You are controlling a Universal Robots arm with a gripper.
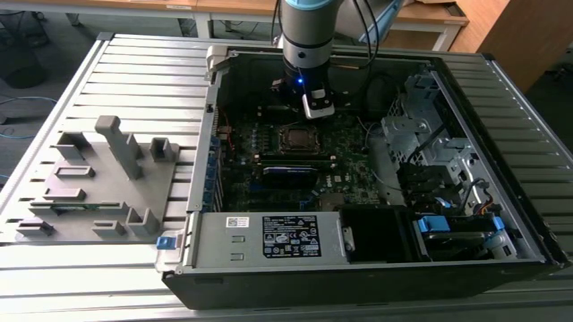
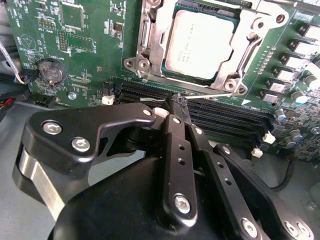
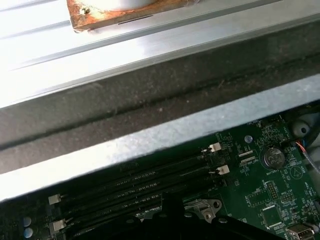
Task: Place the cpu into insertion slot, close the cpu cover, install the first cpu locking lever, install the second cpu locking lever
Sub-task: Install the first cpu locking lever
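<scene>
Already the cpu (image 2: 199, 44) is being shown seated in the insertion slot (image 1: 296, 137), with the cpu cover (image 2: 248, 37) being seen laid flat over it, so both steps are being judged done. The gripper (image 2: 177, 100), fingers pressed together, is being held just beside the slot against a thin silver locking lever (image 2: 215, 93). Whether that lever is pinched or latched cannot be told.

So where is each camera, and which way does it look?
Exterior view: off the arm, above the open computer case, looking down at arm, claw, cpu.
Second wrist view: on the arm, looking past the claw at the cpu.
First wrist view: on the arm, looking across the memory slots to the case wall.
Both wrist views share memory slots and coin battery.
</scene>
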